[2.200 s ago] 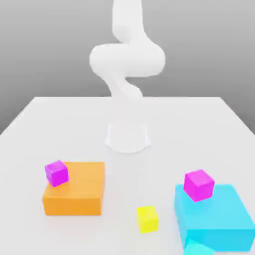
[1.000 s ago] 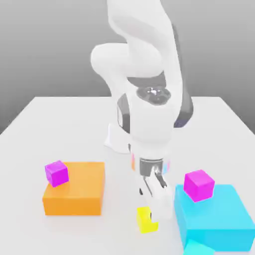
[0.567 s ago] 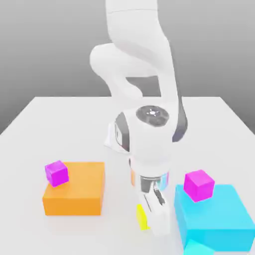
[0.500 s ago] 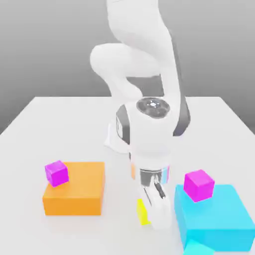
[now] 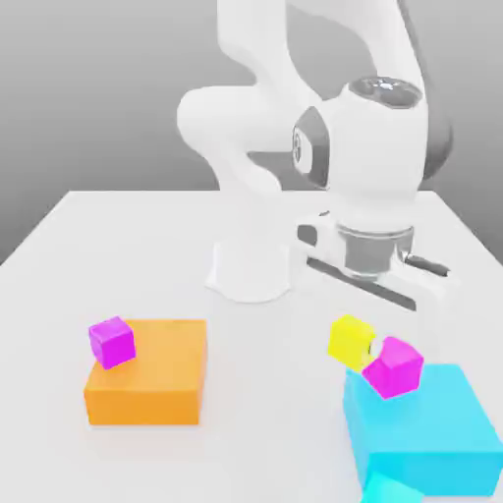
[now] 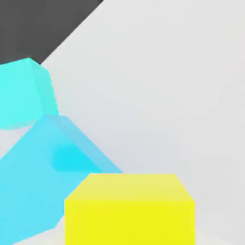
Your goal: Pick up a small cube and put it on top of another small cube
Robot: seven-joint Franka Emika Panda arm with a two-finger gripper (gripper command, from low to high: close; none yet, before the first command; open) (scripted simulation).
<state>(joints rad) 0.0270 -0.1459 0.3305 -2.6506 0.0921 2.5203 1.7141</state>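
The small yellow cube (image 5: pixel 350 341) hangs in the air, off the table, with my gripper (image 5: pixel 356 344) shut on it. Its lower right corner sits just beside the pinkish-magenta cube (image 5: pixel 393 366), which rests on the far-left corner of the big cyan block (image 5: pixel 422 427). The yellow cube is slightly higher than the magenta one and toward the exterior view's left of it. In the hand view the yellow cube (image 6: pixel 129 210) is close to the camera, with the cyan block (image 6: pixel 43 177) beyond it.
An orange block (image 5: pixel 147 371) lies at the exterior view's left with a smaller violet-magenta cube (image 5: pixel 111 341) on its corner. A small cyan cube (image 5: pixel 393 489) sits at the front edge, also seen in the hand view (image 6: pixel 24 93). The arm's white base (image 5: pixel 251 270) stands behind.
The gripper closed on the yellow cube on the table, then rose and swung to the exterior view's right, carrying the cube up beside the pinkish-magenta cube.
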